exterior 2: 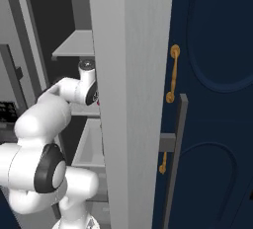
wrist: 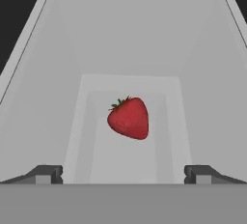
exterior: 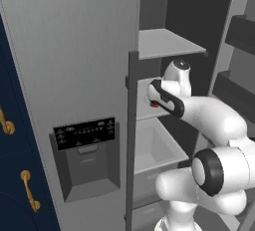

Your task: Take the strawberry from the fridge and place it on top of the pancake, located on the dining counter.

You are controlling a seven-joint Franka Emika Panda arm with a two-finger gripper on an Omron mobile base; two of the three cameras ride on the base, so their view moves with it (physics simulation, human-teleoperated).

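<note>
A pale grey shelf inside the fridge carries the strawberry, which lies alone near the shelf's middle, leafy cap toward the back wall.

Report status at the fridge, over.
Gripper open, empty. Strawberry on the fridge shelf, centred ahead between the fingertips, untouched. Nothing in between.

A robot arm made of smooth, rounded, glossy white segments. Black bands ring its joints, and one round joint cap is pale grey. Two small dark grey fingertips end it.
</note>
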